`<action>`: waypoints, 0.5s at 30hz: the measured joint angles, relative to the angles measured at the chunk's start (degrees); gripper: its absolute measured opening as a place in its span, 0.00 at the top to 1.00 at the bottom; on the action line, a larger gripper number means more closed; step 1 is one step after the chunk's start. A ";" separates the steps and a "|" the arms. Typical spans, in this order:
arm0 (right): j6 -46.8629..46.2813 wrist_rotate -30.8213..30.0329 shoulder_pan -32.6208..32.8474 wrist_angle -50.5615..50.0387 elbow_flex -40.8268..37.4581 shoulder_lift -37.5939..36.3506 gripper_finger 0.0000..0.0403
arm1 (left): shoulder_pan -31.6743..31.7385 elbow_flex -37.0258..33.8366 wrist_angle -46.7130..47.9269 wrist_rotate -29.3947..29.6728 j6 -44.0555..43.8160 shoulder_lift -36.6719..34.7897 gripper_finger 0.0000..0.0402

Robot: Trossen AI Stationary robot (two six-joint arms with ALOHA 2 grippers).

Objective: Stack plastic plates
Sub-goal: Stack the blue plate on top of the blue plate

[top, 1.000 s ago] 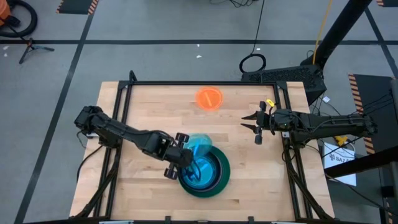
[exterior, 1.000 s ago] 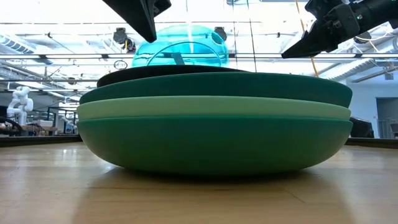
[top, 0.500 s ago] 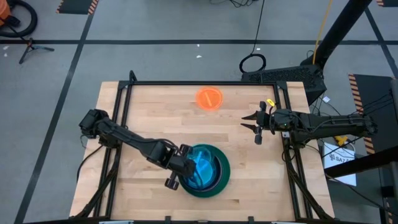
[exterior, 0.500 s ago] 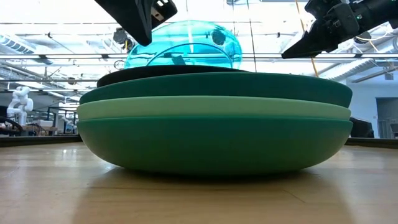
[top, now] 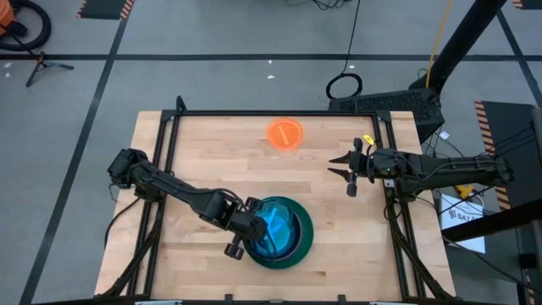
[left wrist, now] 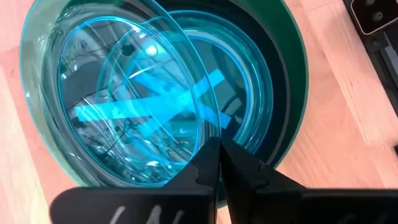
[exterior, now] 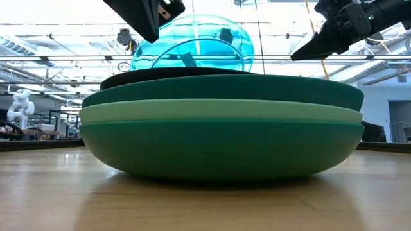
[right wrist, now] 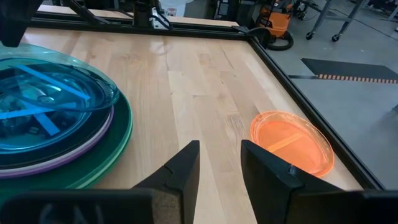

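Nearest, left gripper pinched on the rim of a tilted cyan plate over the stack of plates at the table's near edge: probably light, stiff, slick, best held by the rim. Farther, right gripper spread and idle; beyond, orange plate alone.

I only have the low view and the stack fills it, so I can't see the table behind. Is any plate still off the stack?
Observer: Yes, one orange plate lies alone near the table's far edge.
Operator: Which arm holds the tilted cyan plate?
Observer: The left gripper, fingers pinched on the cyan plate at its rim.
Operator: Anything cyan already under it?
Observer: Yes, another cyan plate lies nested in the stack.
Operator: And the right gripper?
Observer: The right gripper waits open, by the table's right edge.
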State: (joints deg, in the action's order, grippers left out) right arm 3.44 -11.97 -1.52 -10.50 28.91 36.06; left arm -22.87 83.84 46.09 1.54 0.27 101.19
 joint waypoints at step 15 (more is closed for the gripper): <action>0.00 0.00 0.00 -0.01 0.00 0.00 0.73 | -0.60 -0.01 -0.14 -0.19 -0.52 0.00 0.95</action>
State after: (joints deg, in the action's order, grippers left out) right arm 3.44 -11.97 -1.52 -10.51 28.91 36.07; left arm -23.47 83.83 45.95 1.36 -0.25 101.19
